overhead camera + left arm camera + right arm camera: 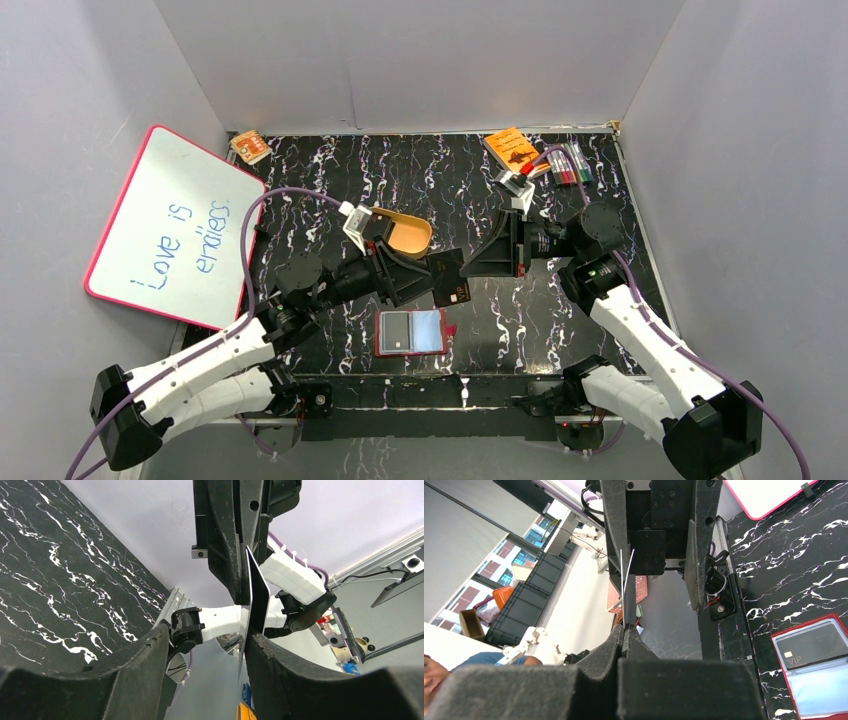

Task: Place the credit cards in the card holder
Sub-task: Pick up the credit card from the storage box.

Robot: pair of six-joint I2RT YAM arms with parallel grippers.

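card holder: nearest the arm bases, lying open and flat on the marble table [600,200], red rim and grey-blue clear pockets up [430,331]. Soft and floppy by the look of it, so I'd guess it slides if you shove at it.

VIP card: already in the left pocket [399,333], face up.

black card: up in the air just beyond the holder [452,279], lying level between the two arms. Thin, stiff, glossy and basically weightless. My guess is it twists or slips if you only pinch a corner.

right gripper: clamped tight on one long edge of the black card [624,630], no gap in the jaws at all.

left gripper: jaws parted around the card's free side [207,635]. The card looks to lean on one finger [260,650] with daylight to the other, so no grip there yet.

where to grab: flat on both faces, well in from the edge, leaving the leading short edge bare for the pocket. Firm squeeze is fine, I reckon; it won't crush.

tan dish: just behind the left gripper [408,235], not involved.

whiteboard: far left [170,230].

orange booklet: back of the table [512,148], markers [567,165] beside it.
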